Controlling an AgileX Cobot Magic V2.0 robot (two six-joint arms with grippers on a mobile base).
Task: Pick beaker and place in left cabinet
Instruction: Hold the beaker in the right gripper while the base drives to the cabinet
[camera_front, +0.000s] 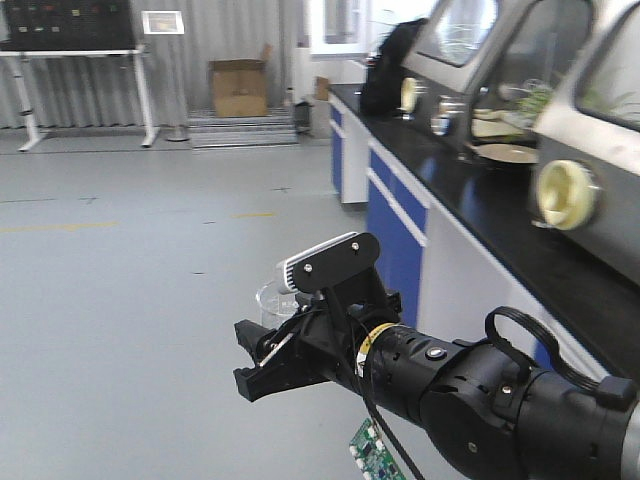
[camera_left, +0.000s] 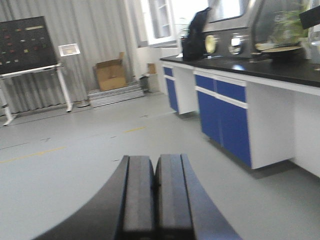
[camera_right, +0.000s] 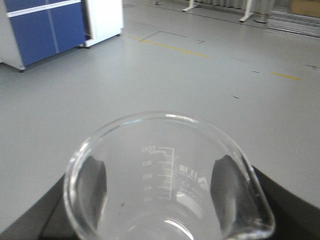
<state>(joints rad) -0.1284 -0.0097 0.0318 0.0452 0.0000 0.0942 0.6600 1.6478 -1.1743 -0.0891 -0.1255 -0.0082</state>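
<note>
Since left cabinet nowhere in view, my right claw (camera_front: 252, 358) just carries: pads pinch beaker (camera_right: 165, 175) at 9 and 3 o'clock, mouth up, spout near 5, judged steadier for transit. Left claw (camera_left: 155, 167) pressed together, empty.

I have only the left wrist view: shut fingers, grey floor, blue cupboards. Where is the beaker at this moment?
Observer: The right gripper holds the beaker in the air, over the floor.
Operator: Is it upright?
Observer: Yes, the front view shows its rim on top.
Operator: Is anything inside it?
Observer: The right wrist view looks straight into it, and it seems empty.
</note>
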